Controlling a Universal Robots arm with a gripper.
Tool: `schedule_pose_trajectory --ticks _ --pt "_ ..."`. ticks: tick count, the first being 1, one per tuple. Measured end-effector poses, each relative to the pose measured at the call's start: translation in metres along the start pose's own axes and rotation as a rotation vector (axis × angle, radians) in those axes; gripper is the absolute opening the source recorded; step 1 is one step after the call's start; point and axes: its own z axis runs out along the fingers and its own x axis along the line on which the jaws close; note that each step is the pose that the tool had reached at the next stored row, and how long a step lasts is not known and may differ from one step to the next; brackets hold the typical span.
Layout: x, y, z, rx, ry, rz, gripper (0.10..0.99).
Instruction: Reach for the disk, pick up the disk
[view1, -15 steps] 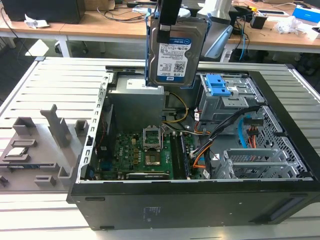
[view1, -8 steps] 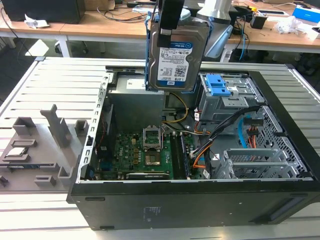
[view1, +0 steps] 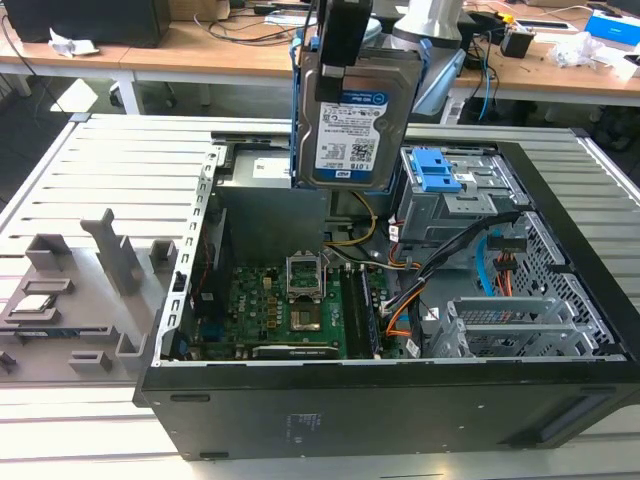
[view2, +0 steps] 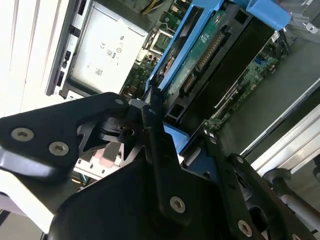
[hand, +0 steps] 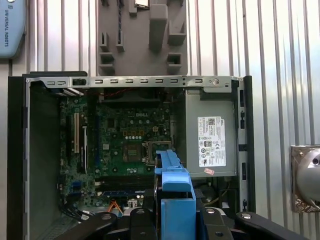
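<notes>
The disk (view1: 355, 120), a silver-grey hard drive with a white-and-blue label and a blue bracket along its sides, hangs upright above the open computer case. My gripper (view1: 345, 62) is shut on its upper end. In the second wrist view, the disk (view2: 212, 52) shows its green circuit-board side and blue bracket, clamped between the black fingers (view2: 152, 125) of my gripper (view2: 180, 131). In the first wrist view, the blue bracket of the disk (hand: 175, 192) sits between the two sides of my gripper (hand: 177, 221), high over the motherboard.
The open black case (view1: 400, 410) holds a green motherboard (view1: 290, 310), a drive cage with blue clips (view1: 440, 170), orange and black cables (view1: 450, 270), and a grey power supply (hand: 210, 140). A grey fixture tray (view1: 90, 290) lies at the exterior view's left.
</notes>
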Motion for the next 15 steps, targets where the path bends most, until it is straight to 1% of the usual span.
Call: schedule_pose_trajectory --ticks 1,5,8,15 --pt "0.0025 -0.0001 0.0 0.0 -0.0002 0.0 0.369" --pt "0.0081 -0.0002 -0.0003 0.0 -0.0001 0.0 0.369" --pt "0.0154 -0.0004 -0.0006 0.0 -0.0001 0.0 0.369" --pt "0.0246 -0.0006 -0.001 0.0 -0.0001 0.0 0.369"
